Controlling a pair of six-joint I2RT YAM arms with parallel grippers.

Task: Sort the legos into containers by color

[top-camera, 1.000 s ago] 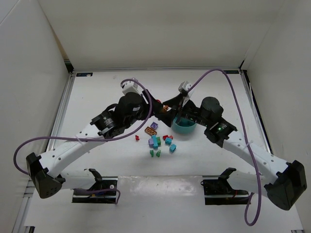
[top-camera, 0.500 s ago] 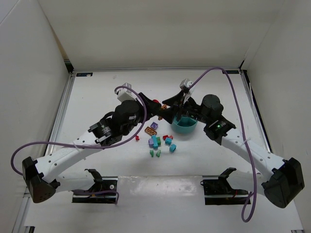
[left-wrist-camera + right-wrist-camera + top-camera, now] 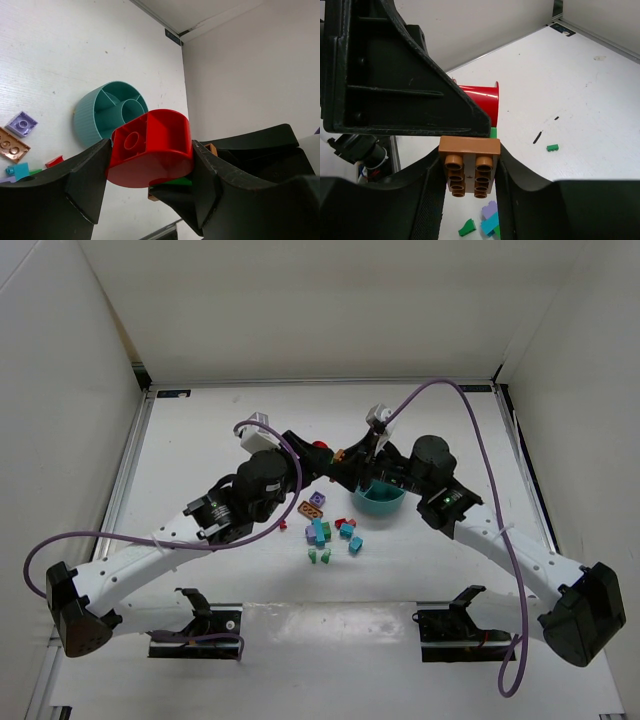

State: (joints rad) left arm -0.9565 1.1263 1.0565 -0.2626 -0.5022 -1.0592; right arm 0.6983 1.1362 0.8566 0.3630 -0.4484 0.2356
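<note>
Above the table, left of the teal bowl, my two grippers meet on one small stack of legos. My left gripper is shut on a rounded red lego, which has a thin green lego under it. My right gripper is shut on an orange brick, studs toward its camera, with a finger against each side. Behind that brick sit the red lego and the green one. The bowl shows bare compartments around a central cup.
Loose legos in teal, purple, green and red lie in front of the bowl, with an orange plate and a purple plate beside them. A tiny green brick lies apart. White walls enclose the table on three sides.
My right gripper's fingers have closed in onto the orange brick. My left arm has shifted slightly, still holding the red lego at the meeting point.
</note>
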